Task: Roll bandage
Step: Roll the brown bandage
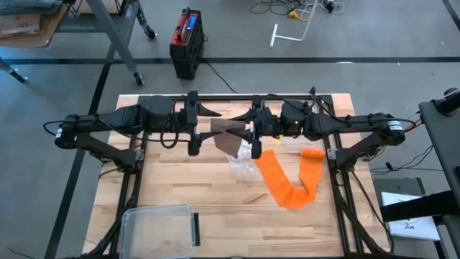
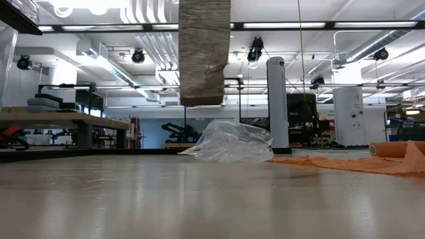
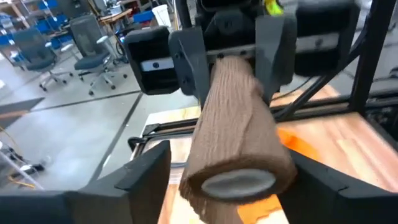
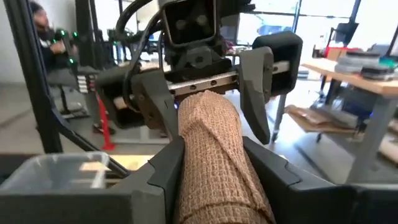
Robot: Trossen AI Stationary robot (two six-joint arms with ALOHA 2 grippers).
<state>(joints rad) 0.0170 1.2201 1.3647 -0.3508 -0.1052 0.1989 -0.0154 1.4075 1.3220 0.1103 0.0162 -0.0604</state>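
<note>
Mid-roll handover: brown woven bandage roll [image 1: 228, 137] held in air between the arms. Right gripper [image 4: 211, 171] clamps it; left gripper [image 3: 227, 174] jaws spread clear. Next: left regrips, winds.

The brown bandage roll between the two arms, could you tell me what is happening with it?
The two arms meet above the middle of the table, passing the brown bandage roll between them. The right gripper is clamped on one end of the roll, while the left gripper stands open around the other end. An orange bandage lies partly unrolled on the table beside a crumpled plastic bag, and a clear plastic container sits near the table's front edge.
</note>
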